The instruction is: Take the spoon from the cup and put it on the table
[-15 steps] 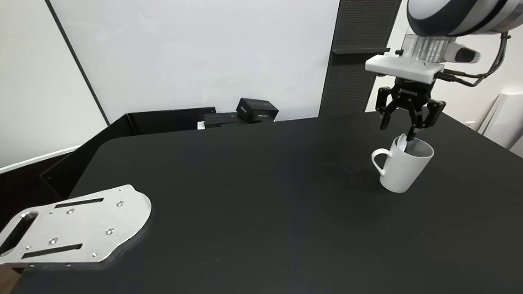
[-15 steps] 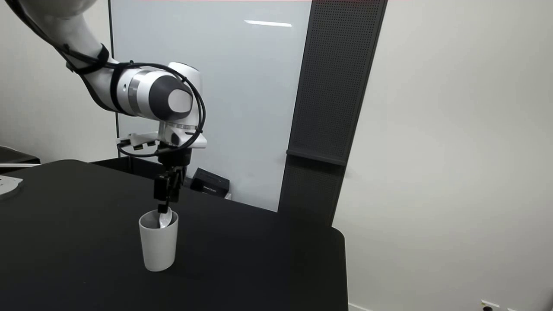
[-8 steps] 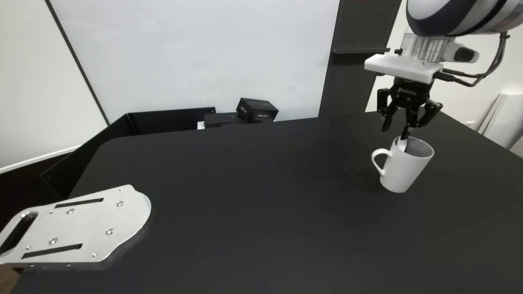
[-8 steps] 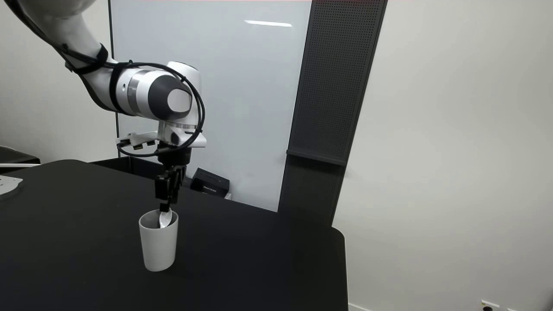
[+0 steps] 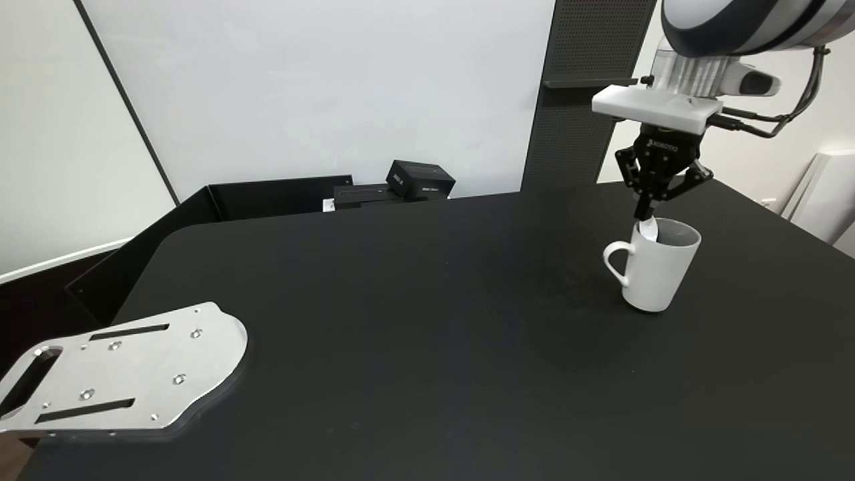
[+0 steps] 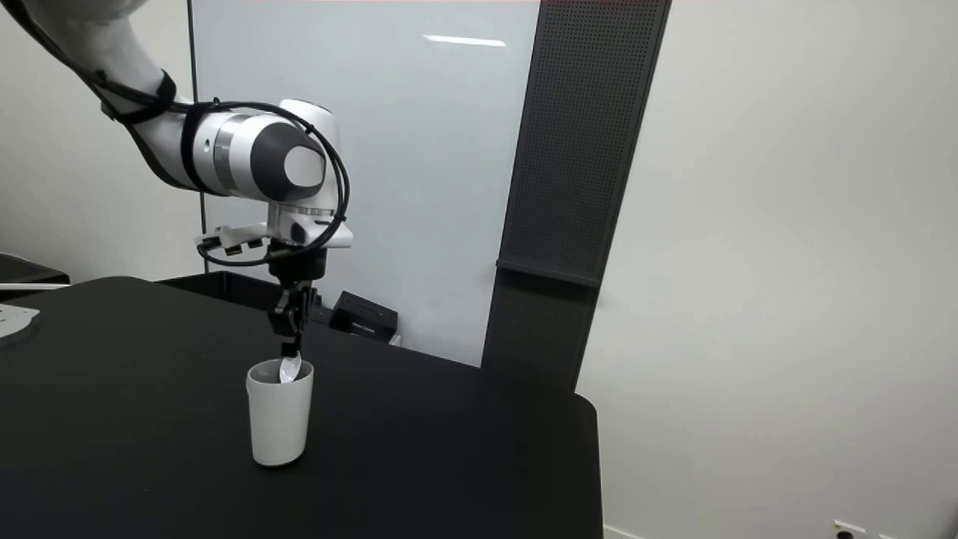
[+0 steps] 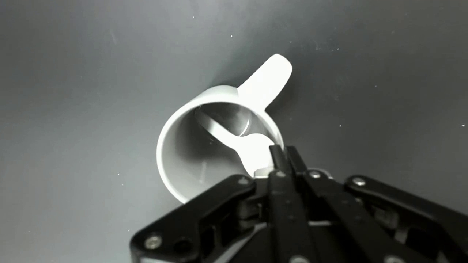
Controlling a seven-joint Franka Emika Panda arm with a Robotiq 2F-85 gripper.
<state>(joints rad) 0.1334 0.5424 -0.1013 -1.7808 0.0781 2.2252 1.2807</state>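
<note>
The cup (image 5: 658,277), a white mug with its handle on the left in an exterior view, stands slightly shifted on the black table (image 5: 401,321). Inside it leans the white spoon (image 7: 252,149), bowl up beside the rim, handle running down into the mug. My gripper (image 7: 284,148) is shut by the spoon's bowl, just above the rim near the cup's handle. The cup's rim is not between the fingertips. Whether the bowl's edge is pinched I cannot tell; the fingers hide its upper end, and the spoon (image 6: 290,369) shows just below them.
A pale metal plate (image 5: 140,374) with slots and holes lies at the table's front left in an exterior view. Black boxes (image 5: 421,180) sit behind the far edge. A whiteboard (image 6: 389,150) and dark perforated panel (image 6: 576,150) stand beyond the table.
The jaws have come together from wide apart. My gripper has moved slightly left in both exterior views, and the cup's top has shifted along with it.
</note>
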